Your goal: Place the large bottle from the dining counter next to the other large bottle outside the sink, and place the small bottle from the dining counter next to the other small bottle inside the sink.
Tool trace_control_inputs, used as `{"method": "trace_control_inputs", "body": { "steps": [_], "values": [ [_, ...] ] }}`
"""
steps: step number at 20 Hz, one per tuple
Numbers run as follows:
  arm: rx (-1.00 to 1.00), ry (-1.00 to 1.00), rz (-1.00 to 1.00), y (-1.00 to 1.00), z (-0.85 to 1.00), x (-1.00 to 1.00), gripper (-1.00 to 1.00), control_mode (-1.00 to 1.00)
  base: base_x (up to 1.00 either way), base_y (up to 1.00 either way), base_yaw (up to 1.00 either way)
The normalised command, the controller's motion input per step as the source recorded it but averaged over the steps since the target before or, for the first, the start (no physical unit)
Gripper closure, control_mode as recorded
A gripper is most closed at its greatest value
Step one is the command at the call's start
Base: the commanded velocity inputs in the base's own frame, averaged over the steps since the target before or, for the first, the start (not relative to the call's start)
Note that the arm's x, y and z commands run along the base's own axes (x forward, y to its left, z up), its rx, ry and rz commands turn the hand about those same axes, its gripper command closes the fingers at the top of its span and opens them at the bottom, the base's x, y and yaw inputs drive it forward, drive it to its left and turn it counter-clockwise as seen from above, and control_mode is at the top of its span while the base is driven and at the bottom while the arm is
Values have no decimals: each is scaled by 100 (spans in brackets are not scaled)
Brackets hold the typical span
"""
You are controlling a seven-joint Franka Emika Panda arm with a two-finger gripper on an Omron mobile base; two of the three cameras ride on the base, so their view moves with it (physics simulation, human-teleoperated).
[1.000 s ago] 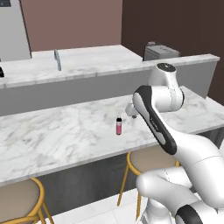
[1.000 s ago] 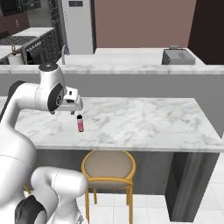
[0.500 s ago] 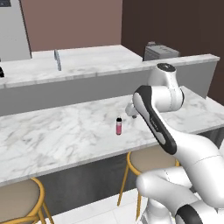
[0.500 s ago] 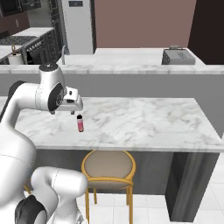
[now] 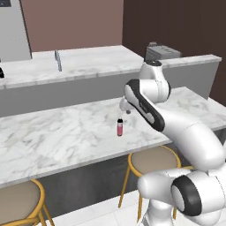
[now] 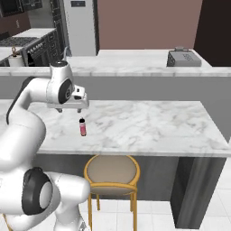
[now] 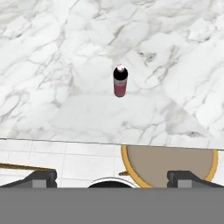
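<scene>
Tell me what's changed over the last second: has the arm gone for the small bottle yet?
The arm has visibly moved. The gripper still hangs open above the small bottle, not touching it. The bottle stands upright in the same spot on the dining counter.

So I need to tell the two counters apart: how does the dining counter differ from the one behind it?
The dining counter sits lower and nearer, with the small bottle upright on it and stools below. The back counter stands higher, behind a grey wall, and carries a grey box. Both have white-grey marbled tops.
</scene>
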Motion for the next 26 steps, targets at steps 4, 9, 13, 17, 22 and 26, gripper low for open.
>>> {"method": "trace_control_inputs", "body": {
  "steps": [4,9,13,17,22,26],
  "values": [
    [-5,1,0,29,0,52,-100,-100,0,0,0],
    [-6,0,0,10,-7,13,-100,-100,0,0,0],
    [-3,0,-5,0,-2,0,-100,-100,0,0,0],
    [0,1,-3,0,-1,6,-100,-100,0,0,0],
    [0,3,-7,0,-22,0,-100,-100,0,0,0],
    [7,0,-8,0,-49,0,-100,-100,0,0,0]
  ]
}}
